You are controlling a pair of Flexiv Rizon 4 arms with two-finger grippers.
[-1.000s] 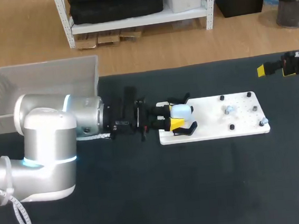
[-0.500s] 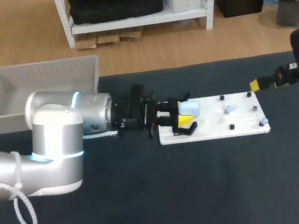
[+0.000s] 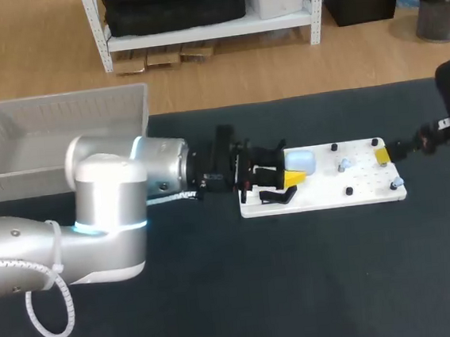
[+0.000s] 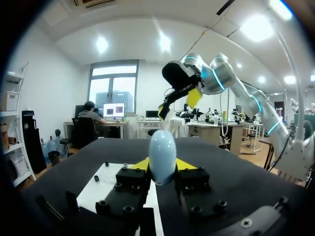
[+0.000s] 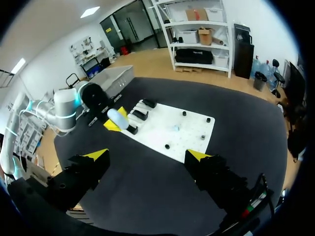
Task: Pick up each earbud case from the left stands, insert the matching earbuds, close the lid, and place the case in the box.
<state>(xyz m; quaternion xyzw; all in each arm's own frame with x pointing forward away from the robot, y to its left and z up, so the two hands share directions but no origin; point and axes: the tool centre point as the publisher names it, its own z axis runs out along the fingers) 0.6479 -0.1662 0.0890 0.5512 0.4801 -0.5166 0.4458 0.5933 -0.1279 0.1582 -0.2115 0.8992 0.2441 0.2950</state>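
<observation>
Pale-blue earbud case point(image 3: 300, 161) pinched upright in the left gripper point(image 3: 289, 170), over the white board point(image 3: 371, 193), just beside the black stands point(image 3: 278, 196). Held narrow end up, probably so the lid faces the other arm for loading (hinge side not readable from here). Clamped from both sides, yellow tips only a case-width apart. Right gripper point(image 5: 147, 156) high above the board's far end, fingers spread wide, nothing between them. Box point(image 3: 18, 168) well apart, behind the left arm.
</observation>
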